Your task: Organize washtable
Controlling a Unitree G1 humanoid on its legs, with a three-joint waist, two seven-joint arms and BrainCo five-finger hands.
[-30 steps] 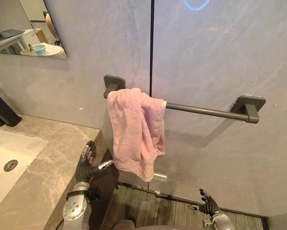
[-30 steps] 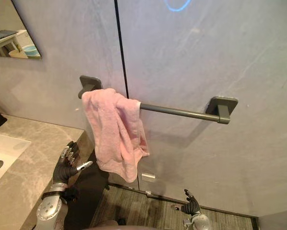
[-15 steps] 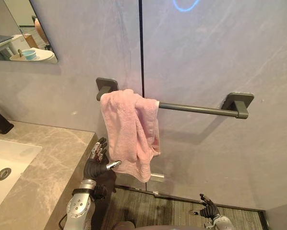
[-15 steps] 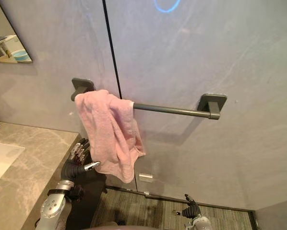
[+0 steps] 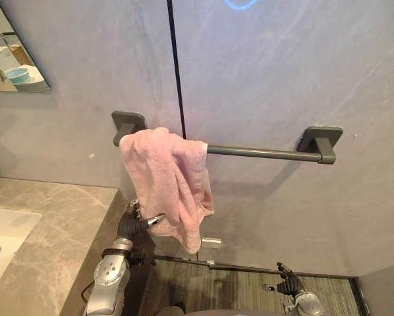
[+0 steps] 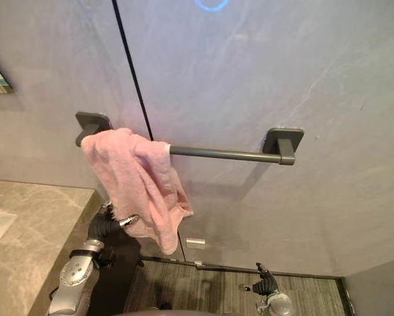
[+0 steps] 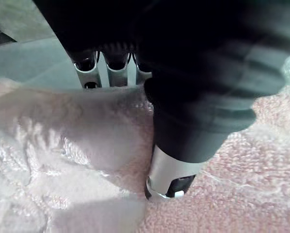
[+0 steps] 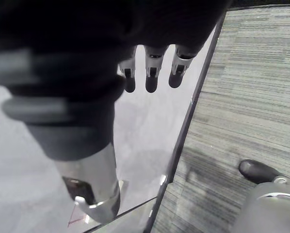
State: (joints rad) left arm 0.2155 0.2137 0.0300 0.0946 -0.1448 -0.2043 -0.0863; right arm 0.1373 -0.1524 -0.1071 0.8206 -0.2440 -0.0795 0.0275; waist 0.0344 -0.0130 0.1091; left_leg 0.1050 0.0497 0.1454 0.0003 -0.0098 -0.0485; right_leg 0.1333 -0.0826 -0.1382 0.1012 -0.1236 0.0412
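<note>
Pink towel (image 5: 167, 178) bunched on rail (image 5: 263, 153), left robot hand (image 5: 131, 227) at its lower edge.
Grip unclear; likely next: spread it rightward. Right robot hand (image 5: 287, 285) open, low.

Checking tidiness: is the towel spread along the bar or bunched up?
Bunched. The pink towel hangs crumpled at the left end of the bar, most of which is bare.

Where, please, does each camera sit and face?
Left eye view: head, facing wall; towel bar, pink towel, left hand at it, right hand low.
Right eye view: beside it, same scene shared.
Left wrist view: left wrist, along its hand into the pink towel.
Right wrist view: right wrist, past its fingers to the floor.
</note>
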